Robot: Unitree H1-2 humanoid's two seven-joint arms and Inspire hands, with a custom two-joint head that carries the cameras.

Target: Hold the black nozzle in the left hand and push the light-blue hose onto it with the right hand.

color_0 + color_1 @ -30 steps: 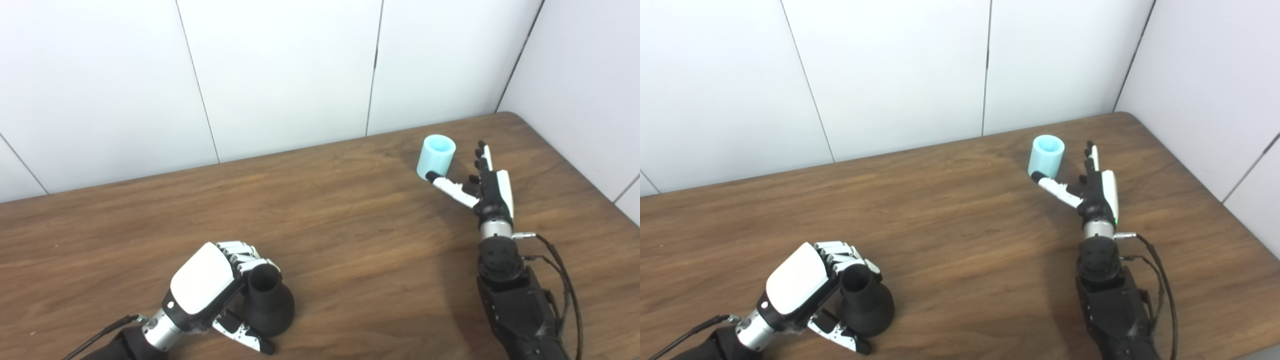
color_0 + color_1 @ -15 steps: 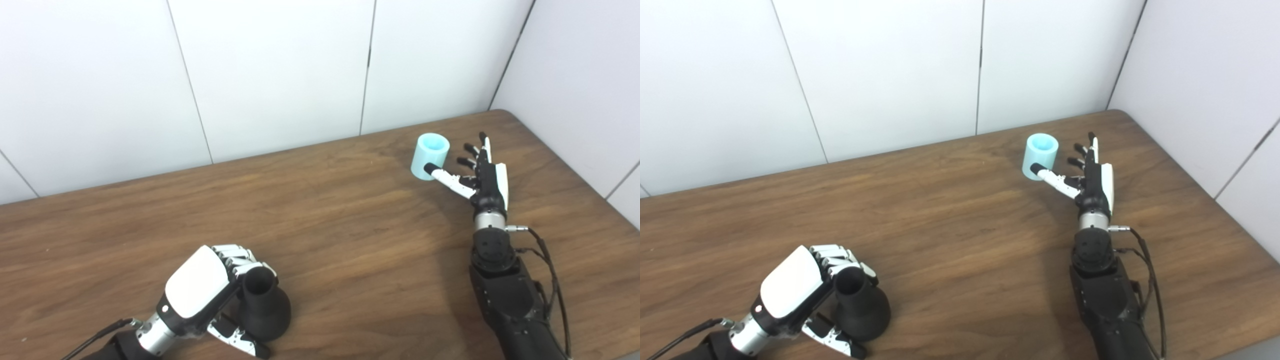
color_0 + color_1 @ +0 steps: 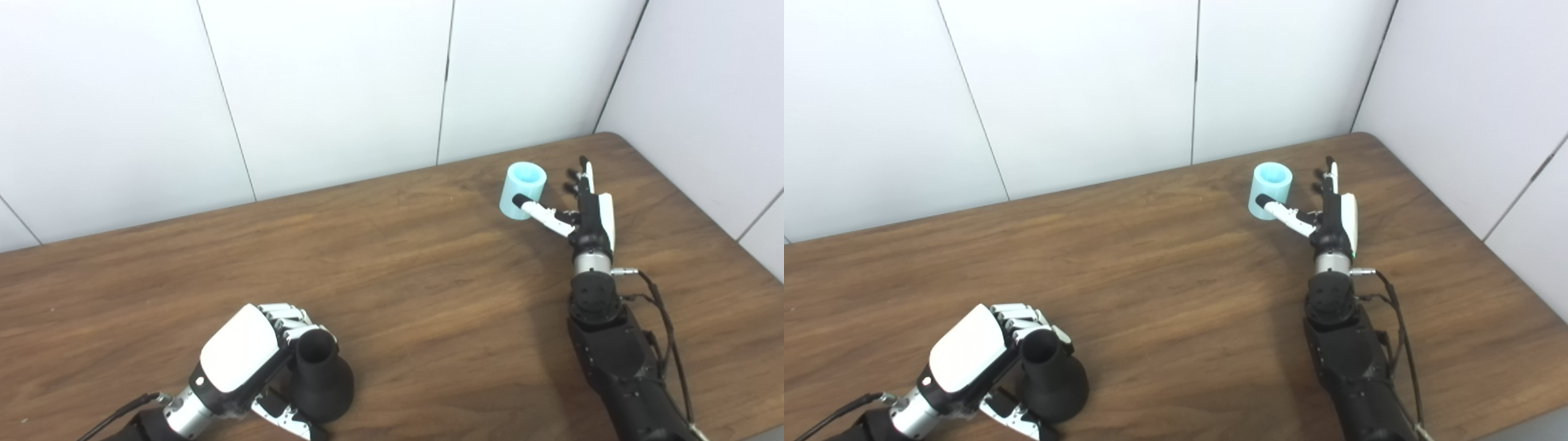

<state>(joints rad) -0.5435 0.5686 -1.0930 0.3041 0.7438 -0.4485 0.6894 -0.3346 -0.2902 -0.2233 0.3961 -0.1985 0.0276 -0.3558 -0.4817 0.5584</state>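
As seen, one nozzle held in the left hand, one hose, seemingly ungrasped.

Lab bench (white panels, table)

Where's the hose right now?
The hose stands upright at the table's far right, near the back wall. The open right hand is beside it, thumb against its near side; the fingers have not closed on it.

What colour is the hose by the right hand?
Light blue; the hose shows best in the left eye view.
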